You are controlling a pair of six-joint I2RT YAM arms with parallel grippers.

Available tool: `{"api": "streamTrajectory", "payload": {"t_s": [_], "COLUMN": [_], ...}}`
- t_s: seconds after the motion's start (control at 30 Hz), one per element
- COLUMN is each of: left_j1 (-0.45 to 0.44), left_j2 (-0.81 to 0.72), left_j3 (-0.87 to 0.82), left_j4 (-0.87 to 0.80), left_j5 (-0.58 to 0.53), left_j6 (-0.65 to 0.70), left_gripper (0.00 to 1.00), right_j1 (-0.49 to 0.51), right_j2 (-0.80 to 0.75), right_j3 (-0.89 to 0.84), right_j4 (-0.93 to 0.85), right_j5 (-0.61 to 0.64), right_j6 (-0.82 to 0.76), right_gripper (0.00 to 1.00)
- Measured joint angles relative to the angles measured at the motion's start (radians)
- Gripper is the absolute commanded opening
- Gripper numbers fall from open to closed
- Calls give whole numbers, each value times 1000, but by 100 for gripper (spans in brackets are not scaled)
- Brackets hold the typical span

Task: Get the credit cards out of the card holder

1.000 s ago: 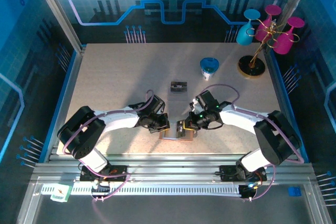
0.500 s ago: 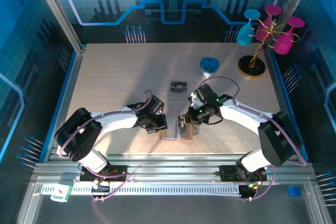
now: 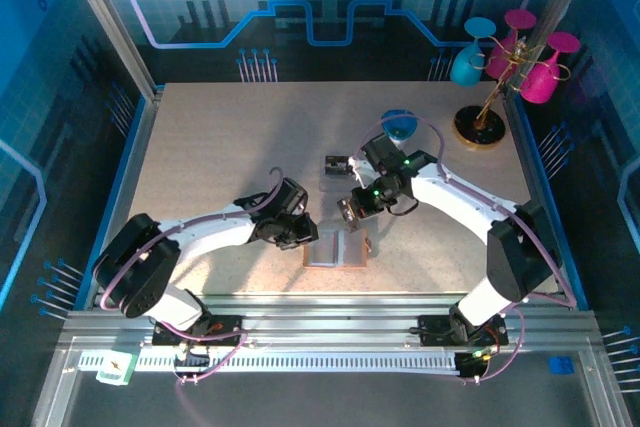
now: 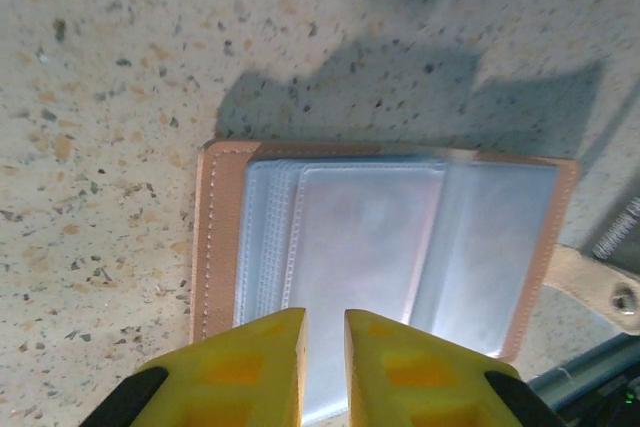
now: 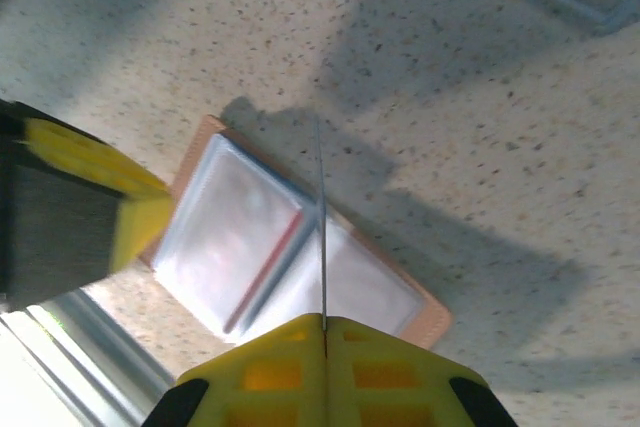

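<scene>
Tan leather-like card holder (image 3: 338, 249) lay spread open on the desk (image 3: 220, 147), close to the near edge and between the two arms. Its long axis ran left-right, pale clear sleeves facing up. Left pincer (image 4: 324, 342) sat at its left half, tips barely spread with a narrow gap, pinching nothing; touching or just above, couldn't tell. A red line (image 5: 268, 269) showed as just the edge of a middle sleeve, and the sleeves in view looked empty.

Right pincer (image 5: 323, 332) hung above and just beyond the holder's far edge. It was pressed together on a thin card (image 5: 321, 217) seen edge-on, sticking straight out of the tips and apparently clear of the sleeves; colour not readable.

Key relation: the holder lay below and on the near side of the right pincer, and the left pincer was the nearer one to it. Judged: the held card was out and needed a drop spot off the holder.

Farther on, a clear plastic box (image 3: 340, 164) sat near the right pincer, something dark in it, too small to name. Beyond it stood a blue cup (image 3: 400, 127), contents hidden. In the far right corner was a stand of goblets (image 3: 505, 57).
</scene>
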Motion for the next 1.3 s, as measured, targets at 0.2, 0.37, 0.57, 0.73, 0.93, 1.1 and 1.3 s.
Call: {"api": "streamTrajectory", "payload": {"t_s": [0.2,0.37,0.57,0.73,0.93,1.1,1.3], "left_j1": [27,42,51,54,66,72,81], "left_j2": [-81,-123,-152,-182,-217,-229,-229], "left_j3": [-15,-64,-116,-141,-160,-168,-170], "left_j4": [-1,-8,-18,-25,-24,-22,-22], "left_j5": [-7,-12,-14,-14,-14,-14,-14], "left_j6": [2,3,2,1,0,-1,-1], "left_gripper": [18,18,19,22,25,27,29], "right_j1": [0,0,0,0,0,0,0], "right_j2": [62,100,146,188,251,330,430], "right_j3": [87,163,282,359,492,624,764], "right_j4": [-68,-132,-219,-274,-343,-383,-423], "right_j5": [122,164,229,264,291,308,308], "right_j6": [-217,-424,-616,-740,-851,-906,-943], "right_gripper": [0,0,0,0,0,0,0]}}
